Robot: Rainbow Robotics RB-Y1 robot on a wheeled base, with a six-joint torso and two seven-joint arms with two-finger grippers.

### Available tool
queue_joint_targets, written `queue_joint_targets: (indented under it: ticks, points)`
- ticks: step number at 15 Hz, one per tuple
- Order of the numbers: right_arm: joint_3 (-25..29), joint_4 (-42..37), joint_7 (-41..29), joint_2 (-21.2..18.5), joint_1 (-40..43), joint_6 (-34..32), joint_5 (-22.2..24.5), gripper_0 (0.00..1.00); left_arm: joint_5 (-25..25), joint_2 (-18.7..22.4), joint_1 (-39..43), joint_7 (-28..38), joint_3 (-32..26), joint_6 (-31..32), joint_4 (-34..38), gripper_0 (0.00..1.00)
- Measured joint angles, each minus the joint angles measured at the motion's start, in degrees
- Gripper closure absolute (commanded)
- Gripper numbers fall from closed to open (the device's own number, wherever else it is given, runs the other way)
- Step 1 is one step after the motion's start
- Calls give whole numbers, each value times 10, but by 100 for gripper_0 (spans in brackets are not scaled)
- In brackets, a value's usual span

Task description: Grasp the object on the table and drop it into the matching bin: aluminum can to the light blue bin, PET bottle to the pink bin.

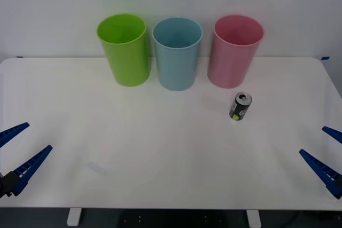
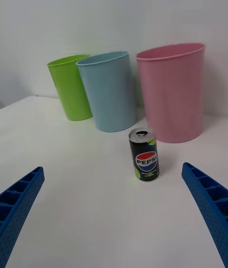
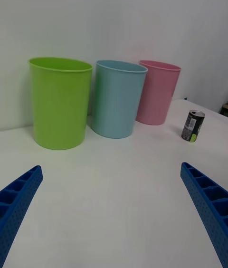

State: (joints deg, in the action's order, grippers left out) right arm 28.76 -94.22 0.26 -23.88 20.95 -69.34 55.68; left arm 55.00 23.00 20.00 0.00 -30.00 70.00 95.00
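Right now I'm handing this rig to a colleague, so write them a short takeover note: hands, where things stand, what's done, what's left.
Left hand: open, parked at the table's near left edge.
Right hand: open, parked at the near right edge.
Aluminum can: upright on the table, just in front of the pink bin, untouched.
Light blue bin: middle of the row, beside the lime green bin.
Done: nothing.
Left: grasp the can, probably with the right hand, and drop it into the light blue bin.

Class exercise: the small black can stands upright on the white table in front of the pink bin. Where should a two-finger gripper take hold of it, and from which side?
Grip the aluminum can across its round side wall at mid-height. It stands upright, silver top up, apart from the pink bin. The open right gripper is probably best placed, coming from the table's near right, where nothing blocks its path.
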Motion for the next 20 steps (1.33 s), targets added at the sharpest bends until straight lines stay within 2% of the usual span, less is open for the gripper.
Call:
queue_joint_targets:
  ticks: [9,15,20]
  points:
    - [-18,2,34,-8,29,45,-8,0,0,0,0,0,0,0,0,0]
    - [-65,5,131,-8,42,130,-34,0,0,0,0,0,0,0,0,0]
    - [-106,71,151,-7,6,153,-43,0,0,0,0,0,0,0,0,0]
